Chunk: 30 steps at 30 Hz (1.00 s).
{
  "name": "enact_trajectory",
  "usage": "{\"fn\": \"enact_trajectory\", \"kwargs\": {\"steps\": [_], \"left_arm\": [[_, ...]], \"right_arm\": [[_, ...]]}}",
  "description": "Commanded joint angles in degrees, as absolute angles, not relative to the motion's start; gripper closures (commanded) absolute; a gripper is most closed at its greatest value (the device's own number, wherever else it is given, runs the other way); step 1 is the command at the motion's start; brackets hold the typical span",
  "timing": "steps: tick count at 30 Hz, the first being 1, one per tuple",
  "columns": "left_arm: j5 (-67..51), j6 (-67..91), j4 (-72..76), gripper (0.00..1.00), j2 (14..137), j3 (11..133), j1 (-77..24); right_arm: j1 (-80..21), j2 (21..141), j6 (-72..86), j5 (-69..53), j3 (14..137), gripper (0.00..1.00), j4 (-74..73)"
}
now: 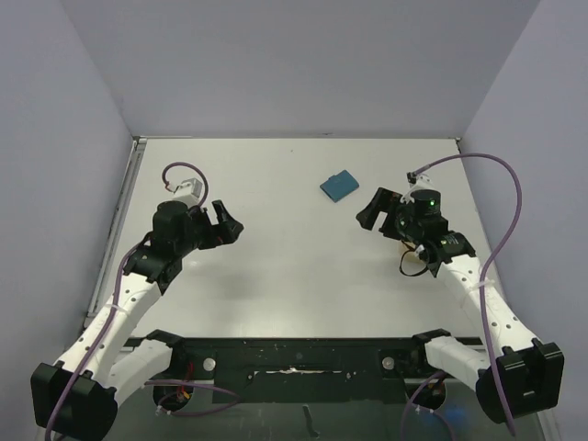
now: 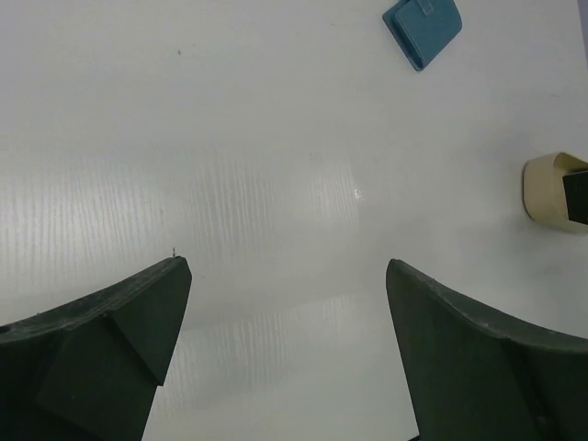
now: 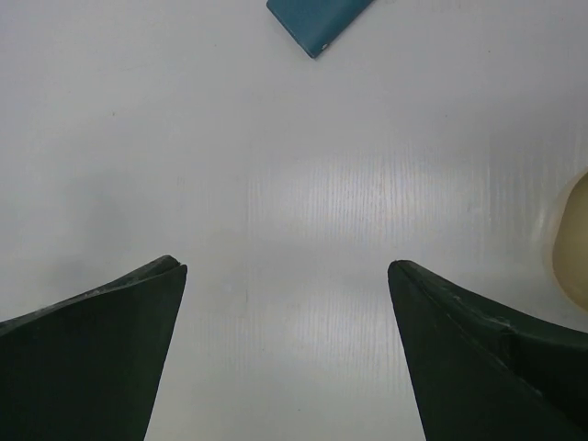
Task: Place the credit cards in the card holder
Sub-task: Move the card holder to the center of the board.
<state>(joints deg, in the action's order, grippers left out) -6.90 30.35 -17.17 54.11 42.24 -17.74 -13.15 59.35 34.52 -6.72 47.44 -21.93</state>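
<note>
The card holder (image 1: 337, 186) is a small teal-blue wallet lying closed on the white table, right of centre toward the back. It shows at the top of the left wrist view (image 2: 423, 30) with its snap tab, and at the top edge of the right wrist view (image 3: 315, 20). My left gripper (image 1: 230, 220) (image 2: 287, 265) hovers open over bare table, well to the left of the holder. My right gripper (image 1: 369, 208) (image 3: 285, 266) is open too, just to the holder's near right, with nothing between its fingers. No credit cards are in view.
A cream-coloured rounded object (image 2: 549, 190) sits at the right edge of the left wrist view and again at the right edge of the right wrist view (image 3: 571, 241). Grey walls enclose the table (image 1: 294, 276) on the left, back and right.
</note>
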Motion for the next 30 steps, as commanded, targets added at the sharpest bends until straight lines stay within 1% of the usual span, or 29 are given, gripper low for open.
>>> {"fn": "enact_trajectory", "kwargs": {"steps": [1, 6, 10, 11, 13, 16, 17, 20, 22, 26, 30], "left_arm": [[-5.0, 27.8, -15.2, 0.13, 52.0, 44.5, -17.2], [-4.9, 28.0, -16.7, 0.13, 52.3, 44.7, -17.1], [-4.6, 29.4, -21.9, 0.13, 52.8, 45.7, -17.0], [-4.8, 29.3, -22.9, 0.13, 52.9, 45.7, -17.0], [-4.8, 29.3, -24.3, 0.13, 52.6, 45.6, -16.9], [-4.8, 29.2, -25.2, 0.13, 51.5, 44.6, -16.9], [-5.5, 29.0, -25.0, 0.13, 51.0, 44.1, -16.9], [-10.2, 27.3, -22.9, 0.16, 49.5, 43.0, -17.0], [-10.5, 27.2, -21.9, 0.17, 48.7, 42.4, -17.1], [-9.2, 26.3, -21.9, 0.17, 47.9, 41.4, -17.1], [-9.1, 25.9, -22.3, 0.17, 47.6, 41.4, -17.1]], "right_arm": [[-13.2, 60.6, 36.5, -6.6, 48.2, 0.02, -17.3], [-13.1, 65.2, 39.4, -0.9, 51.4, 0.02, -15.9], [-13.2, 72.2, 40.2, 2.5, 55.7, 0.00, -14.3], [-13.2, 74.3, 39.7, 2.8, 56.9, 0.02, -13.6], [-13.3, 79.0, 38.0, 3.4, 59.5, 0.06, -11.9], [-14.1, 88.1, 33.8, 4.4, 65.9, 0.24, -11.9], [-14.5, 90.6, 32.4, 5.4, 68.1, 0.29, -12.6], [-15.4, 99.2, 28.7, 7.6, 76.3, 0.39, -14.7], [-15.8, 105.0, 27.4, 9.4, 83.8, 0.46, -17.8], [-17.3, 114.1, 23.4, 8.7, 93.4, 0.52, -20.3], [-19.4, 119.4, 18.9, 9.0, 97.4, 0.54, -19.0]]}}
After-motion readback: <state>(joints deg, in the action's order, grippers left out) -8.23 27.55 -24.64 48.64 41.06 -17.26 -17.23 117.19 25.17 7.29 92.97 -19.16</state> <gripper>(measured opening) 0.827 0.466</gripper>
